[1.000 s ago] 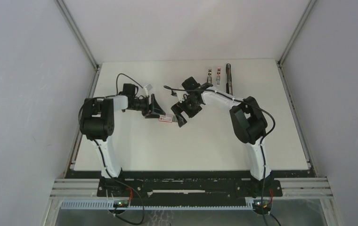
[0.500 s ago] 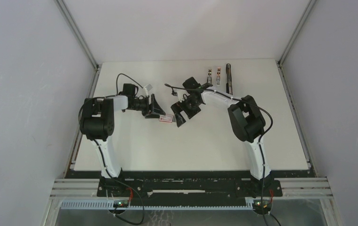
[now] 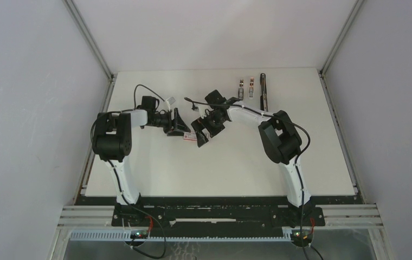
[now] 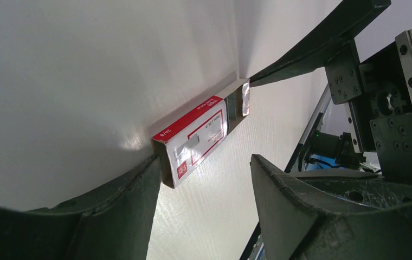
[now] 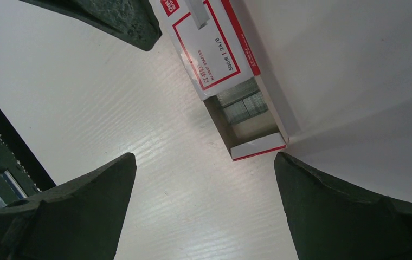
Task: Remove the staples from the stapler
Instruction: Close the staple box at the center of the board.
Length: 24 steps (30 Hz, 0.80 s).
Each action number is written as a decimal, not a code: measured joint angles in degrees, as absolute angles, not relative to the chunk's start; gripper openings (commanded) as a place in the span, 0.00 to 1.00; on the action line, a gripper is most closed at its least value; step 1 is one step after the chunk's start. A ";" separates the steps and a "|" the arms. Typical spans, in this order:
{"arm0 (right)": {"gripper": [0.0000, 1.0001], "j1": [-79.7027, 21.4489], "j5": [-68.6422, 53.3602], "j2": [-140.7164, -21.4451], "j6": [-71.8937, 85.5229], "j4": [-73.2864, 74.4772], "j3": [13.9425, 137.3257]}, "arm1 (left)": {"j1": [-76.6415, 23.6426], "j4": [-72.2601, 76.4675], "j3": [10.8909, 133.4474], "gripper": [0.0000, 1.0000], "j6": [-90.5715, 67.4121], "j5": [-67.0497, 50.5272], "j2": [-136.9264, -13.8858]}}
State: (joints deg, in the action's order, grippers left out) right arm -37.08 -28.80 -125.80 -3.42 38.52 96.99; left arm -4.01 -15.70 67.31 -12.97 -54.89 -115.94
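Observation:
The slim black stapler (image 3: 263, 91) lies at the table's far right, away from both arms. Two small metallic objects with reddish ends lie just left of it. My left gripper (image 3: 181, 129) and right gripper (image 3: 204, 132) face each other across a small pink-and-white box (image 3: 191, 136). In the left wrist view the box (image 4: 198, 138) rests against my left finger (image 4: 139, 189), with the left gripper (image 4: 205, 160) open. In the right wrist view the right gripper (image 5: 204, 158) stands wide open just short of the box (image 5: 214, 54), whose open end shows grey staples (image 5: 242, 105) inside.
The white table (image 3: 220, 168) is walled in by grey panels on three sides. Metal corner rails (image 3: 334, 49) run up at the back. A cable (image 3: 139, 89) loops over the left arm near the table's left edge.
My right arm has slid left, bringing its open gripper closer to the box. The left arm, the box, the stapler and the small metallic objects have stayed put.

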 measured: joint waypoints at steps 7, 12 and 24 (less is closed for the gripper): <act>1.00 -37.71 -29.58 -126.76 -2.48 37.54 98.08 | -4.01 -15.68 67.31 0.68 -12.97 -55.09 -115.96; 1.00 -38.00 -30.79 -128.25 -1.48 37.47 100.27 | -3.99 -15.70 67.40 0.68 -12.97 -55.48 -116.14; 1.00 -38.20 -32.36 -129.69 -0.38 37.54 102.21 | -3.99 -15.73 67.42 0.68 -12.97 -55.61 -116.16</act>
